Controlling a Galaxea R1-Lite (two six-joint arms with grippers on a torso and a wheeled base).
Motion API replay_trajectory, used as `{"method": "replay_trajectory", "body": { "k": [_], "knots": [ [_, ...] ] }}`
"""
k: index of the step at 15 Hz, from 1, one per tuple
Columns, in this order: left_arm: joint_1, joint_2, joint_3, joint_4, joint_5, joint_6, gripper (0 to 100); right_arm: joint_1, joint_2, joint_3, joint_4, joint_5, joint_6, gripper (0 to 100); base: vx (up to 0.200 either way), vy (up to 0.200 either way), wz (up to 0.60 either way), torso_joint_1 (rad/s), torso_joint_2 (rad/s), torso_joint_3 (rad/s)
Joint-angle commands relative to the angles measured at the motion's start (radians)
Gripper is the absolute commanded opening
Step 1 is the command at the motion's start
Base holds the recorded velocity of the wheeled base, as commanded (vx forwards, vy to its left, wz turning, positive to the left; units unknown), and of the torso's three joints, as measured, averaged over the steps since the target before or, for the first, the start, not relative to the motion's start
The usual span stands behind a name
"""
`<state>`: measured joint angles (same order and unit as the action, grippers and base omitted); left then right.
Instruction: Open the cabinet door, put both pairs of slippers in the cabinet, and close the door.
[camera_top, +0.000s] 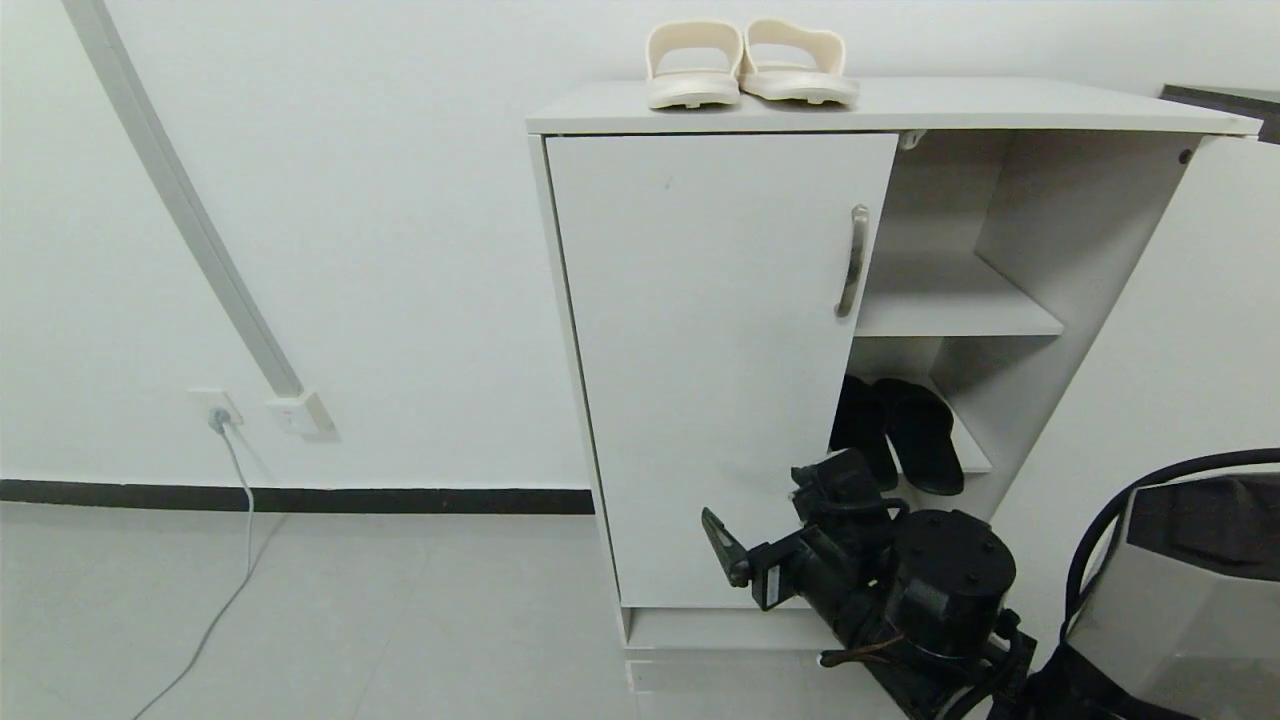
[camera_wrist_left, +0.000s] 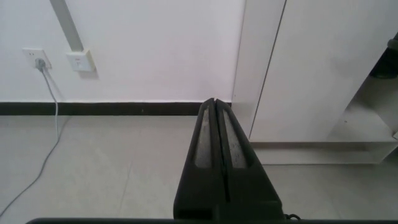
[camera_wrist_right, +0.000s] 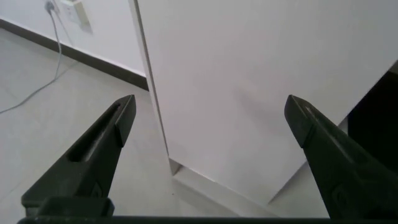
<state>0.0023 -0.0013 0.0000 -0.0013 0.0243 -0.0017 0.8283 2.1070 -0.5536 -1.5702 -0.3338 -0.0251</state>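
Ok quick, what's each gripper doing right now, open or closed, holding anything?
Left gripper: closed, holding nothing.
Right gripper: open, empty, facing the cabinet door.

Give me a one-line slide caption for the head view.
Open cabinet holding black slippers, cream slippers on top, right gripper open before the shut door.

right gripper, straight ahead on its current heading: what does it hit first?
Most likely the closed left cabinet door, low on its panel. The open right gripper points straight at it with nothing between. How far off the door is cannot be told.
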Motion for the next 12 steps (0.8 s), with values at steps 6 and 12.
{"method": "replay_trajectory", "body": {
  "k": [6, 12],
  "knots": [
    [-0.001, 0.001, 0.0, 0.0, 0.0, 0.0, 0, 0.002, -0.015, 0.02, -0.001, -0.004, -0.013, 100, 0.0, 0.0, 0.0, 0.0, 0.0, 0.0],
    [0.001, 0.001, 0.0, 0.0, 0.0, -0.001, 0, 0.012, -0.005, 0.021, -0.001, -0.004, -0.026, 100, 0.0, 0.0, 0.0, 0.011, -0.1, -0.138]
  ]
}}
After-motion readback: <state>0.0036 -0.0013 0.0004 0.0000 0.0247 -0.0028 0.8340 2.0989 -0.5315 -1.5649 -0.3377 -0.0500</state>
